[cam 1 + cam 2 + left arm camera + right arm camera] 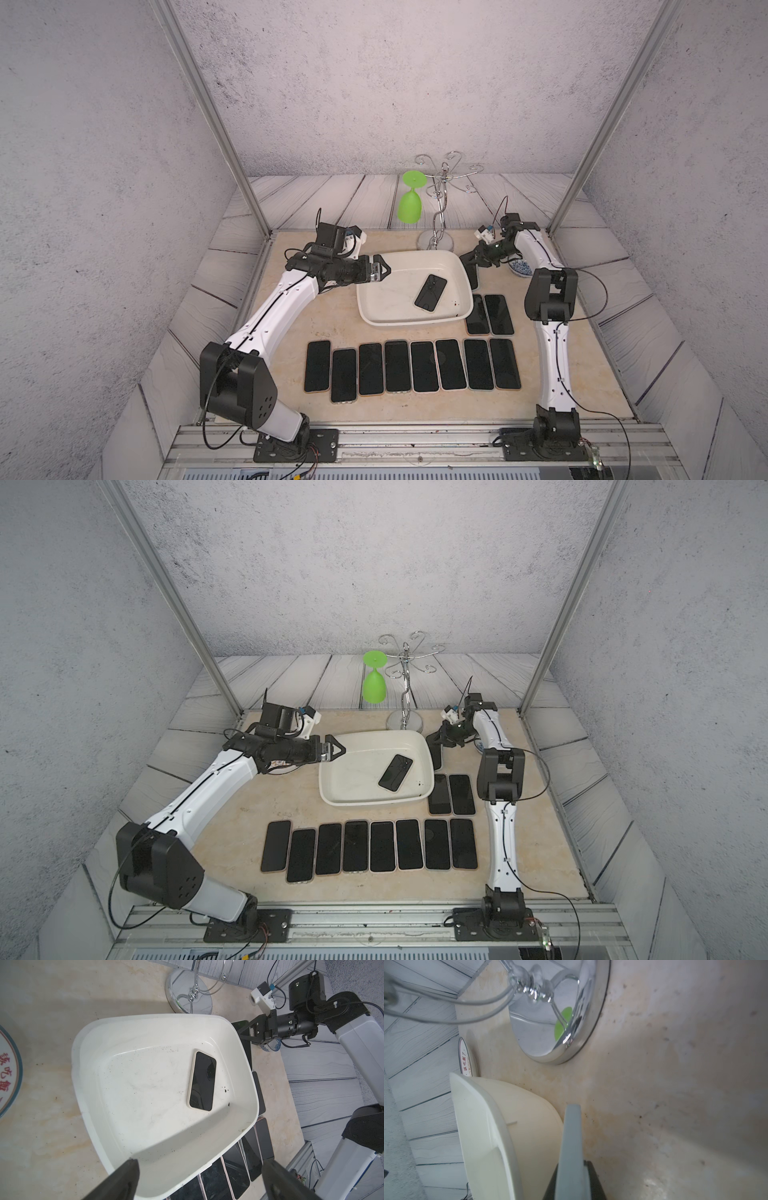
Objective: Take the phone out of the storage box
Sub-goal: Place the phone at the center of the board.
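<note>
The white storage box point(415, 324) point(374, 802) point(83, 1053) sits mid-table. One dark phone point(431, 292) point(395, 772) point(202, 1081) lies flat and askew on its floor, toward the right side. My left gripper point(387, 270) point(341, 750) point(200, 1164) hovers over the box's left rim, open and empty. My right gripper point(471, 262) point(436, 741) point(572, 1165) is outside the box's far right corner. It is shut on another phone point(473, 277) point(572, 1136), which stands on edge close beside the box wall point(477, 1115).
Several phones point(411, 365) lie in a row along the table's front, and two more point(490, 314) lie right of the box. A chrome glass rack point(436, 232) with a hanging green glass point(409, 203) stands behind. A blue-and-white bowl point(521, 268) sits under the right arm, a plate point(8, 1070) under the left.
</note>
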Robot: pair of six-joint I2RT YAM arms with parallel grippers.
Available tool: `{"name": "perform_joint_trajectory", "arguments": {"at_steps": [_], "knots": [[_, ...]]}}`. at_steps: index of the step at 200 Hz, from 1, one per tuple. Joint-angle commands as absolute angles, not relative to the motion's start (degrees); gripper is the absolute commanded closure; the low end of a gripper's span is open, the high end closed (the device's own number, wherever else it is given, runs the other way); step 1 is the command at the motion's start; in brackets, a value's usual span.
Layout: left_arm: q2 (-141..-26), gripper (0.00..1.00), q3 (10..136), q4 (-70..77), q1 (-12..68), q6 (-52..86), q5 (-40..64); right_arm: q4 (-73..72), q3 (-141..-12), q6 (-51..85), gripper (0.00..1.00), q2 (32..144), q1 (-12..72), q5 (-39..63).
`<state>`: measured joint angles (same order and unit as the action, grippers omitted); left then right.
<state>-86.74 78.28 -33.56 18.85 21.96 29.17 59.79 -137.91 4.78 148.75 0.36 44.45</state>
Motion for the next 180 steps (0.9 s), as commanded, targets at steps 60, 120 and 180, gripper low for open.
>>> {"name": "perform_joint_trajectory", "arguments": {"at_steps": [60, 120, 180], "knots": [[-87.51, 0.02, 76.83, -32.78, 18.54, 20.88, 29.87, 59.81, -137.08, 2.15, 0.99, 150.56, 0.41, 44.69], [-87.84, 0.01, 75.76, -31.91, 18.54, 21.20, 30.26, 61.46, -134.65, 0.61, 0.79, 150.73, 0.44, 39.56], [-87.58, 0.02, 74.36, -31.50, 18.48, 21.53, 30.35, 60.24, -135.02, 3.33, 0.52, 149.84, -0.60, 35.73]]}}
